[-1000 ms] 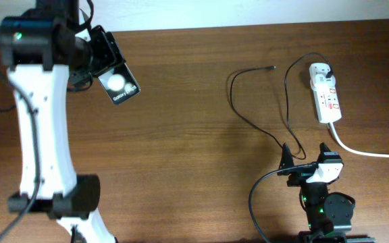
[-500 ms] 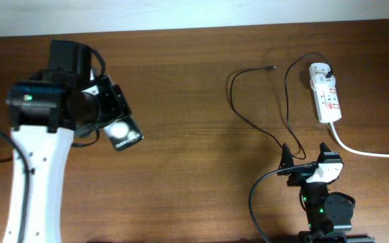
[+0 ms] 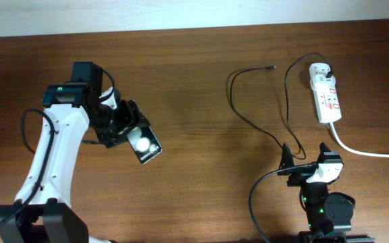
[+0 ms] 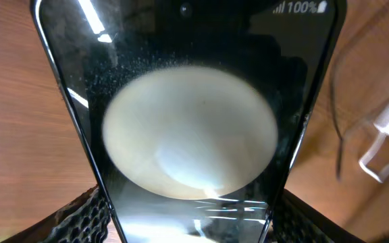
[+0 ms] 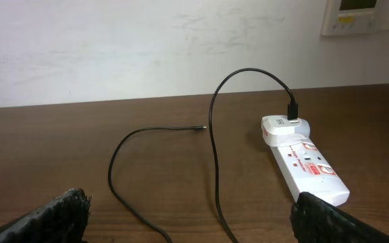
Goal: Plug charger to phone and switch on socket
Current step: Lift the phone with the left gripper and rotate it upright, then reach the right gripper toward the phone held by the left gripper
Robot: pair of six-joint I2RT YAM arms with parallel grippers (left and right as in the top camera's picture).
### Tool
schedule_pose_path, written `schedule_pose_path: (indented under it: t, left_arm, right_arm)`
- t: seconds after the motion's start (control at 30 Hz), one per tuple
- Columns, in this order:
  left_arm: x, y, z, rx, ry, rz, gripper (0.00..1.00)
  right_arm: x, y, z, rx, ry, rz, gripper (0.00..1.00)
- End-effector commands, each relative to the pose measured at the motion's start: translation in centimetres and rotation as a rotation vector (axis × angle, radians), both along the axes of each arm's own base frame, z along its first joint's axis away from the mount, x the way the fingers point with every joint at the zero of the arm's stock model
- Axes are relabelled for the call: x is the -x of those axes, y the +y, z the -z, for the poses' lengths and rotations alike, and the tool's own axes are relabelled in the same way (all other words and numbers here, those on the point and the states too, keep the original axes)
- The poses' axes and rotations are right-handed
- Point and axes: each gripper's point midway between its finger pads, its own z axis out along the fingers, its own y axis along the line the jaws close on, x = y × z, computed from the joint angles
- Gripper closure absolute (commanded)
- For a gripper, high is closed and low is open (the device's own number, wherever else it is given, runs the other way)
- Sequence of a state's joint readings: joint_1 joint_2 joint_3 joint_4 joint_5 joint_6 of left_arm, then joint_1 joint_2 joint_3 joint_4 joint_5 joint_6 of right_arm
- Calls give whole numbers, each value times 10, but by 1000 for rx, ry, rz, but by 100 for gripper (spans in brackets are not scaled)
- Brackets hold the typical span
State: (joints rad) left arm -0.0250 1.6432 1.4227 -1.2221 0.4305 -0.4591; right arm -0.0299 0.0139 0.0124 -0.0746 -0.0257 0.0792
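Socket (image 3: 326, 101): a rigid white strip lying ahead and to the right of the right gripper (image 3: 307, 160), whose jaws stand apart and empty. Phone (image 3: 144, 144): clamped at its near end between the jaws of the left gripper (image 3: 125, 129), screen upward. It is likely stiff, glassy and slippery, so best held across its narrow sides. Charger (image 5: 212, 135): a thin, limp cable plugged into the socket. Its tip (image 5: 198, 127) lies ahead of the open jaws and is probably best pinched just behind the connector.

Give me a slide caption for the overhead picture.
Left gripper holds the phone; the charger trails across the table from the socket.
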Motion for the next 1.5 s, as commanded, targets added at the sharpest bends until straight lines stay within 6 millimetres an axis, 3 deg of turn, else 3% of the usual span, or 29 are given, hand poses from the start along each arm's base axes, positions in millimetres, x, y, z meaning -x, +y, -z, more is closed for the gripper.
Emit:
schedule_pose_path:
  t: [0.0, 0.2, 0.57, 0.67, 0.93, 1.27, 1.33, 1.43, 1.47]
  left_arm:
    - [4, -39, -20, 263, -36, 125, 34]
    - [10, -79, -70, 632, -85, 198, 35]
    - [13, -90, -100, 834, -29, 145, 34]
    - [6, -90, -91, 835, -13, 138, 34]
    - [-17, -91, -25, 844, 157, 69, 34]
    - [-16, -89, -21, 823, 159, 68, 33]
    - [-16, -89, -21, 823, 159, 68, 34]
    - [-16, -89, -21, 823, 159, 69, 34]
    - [-16, -89, -21, 823, 159, 68, 34]
  right_arm:
    - [0, -2, 3, -3, 4, 8, 1]
    - [0, -2, 3, -3, 4, 8, 1]
    - [0, -2, 3, -3, 4, 8, 1]
    - [0, -2, 3, -3, 4, 8, 1]
    - [0, -2, 3, -3, 4, 8, 2]
    - [0, 1, 3, -9, 3, -5, 1]
    - [1, 23, -1, -160, 1, -127, 1]
    - [12, 64, -5, -566, 78, -340, 1]
    - [23, 88, -6, -695, 154, -474, 1]
